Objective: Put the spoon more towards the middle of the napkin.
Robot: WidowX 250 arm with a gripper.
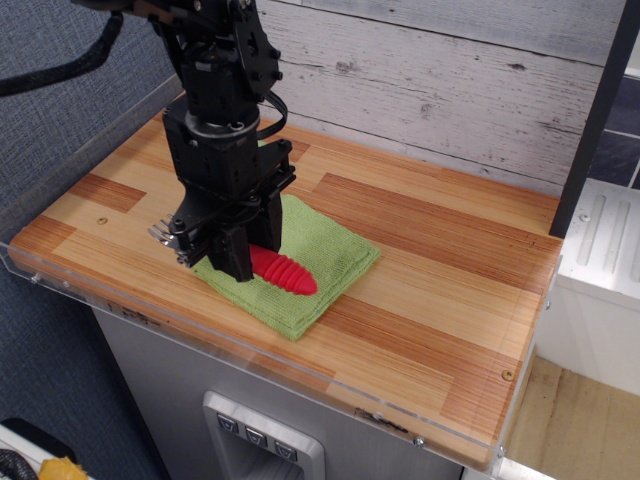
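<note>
My pincer (222, 258) is clamped on the fork (270, 270), gripping it near where the red ribbed handle meets the metal head. The handle sticks out to the right of my fingers, over the napkin (325, 258), and the tines poke out on the other side, just past the napkin's left edge and above the counter (440, 290). I cannot tell whether the handle is resting on the cloth or hanging just above it. As I judge it, the carrying part is mostly done: the handle now lies over the cloth rather than off its near edge. What is left is a small nudge further toward the napkin's centre, away from that left edge, then setting the fork down, letting go and lifting clear.
</note>
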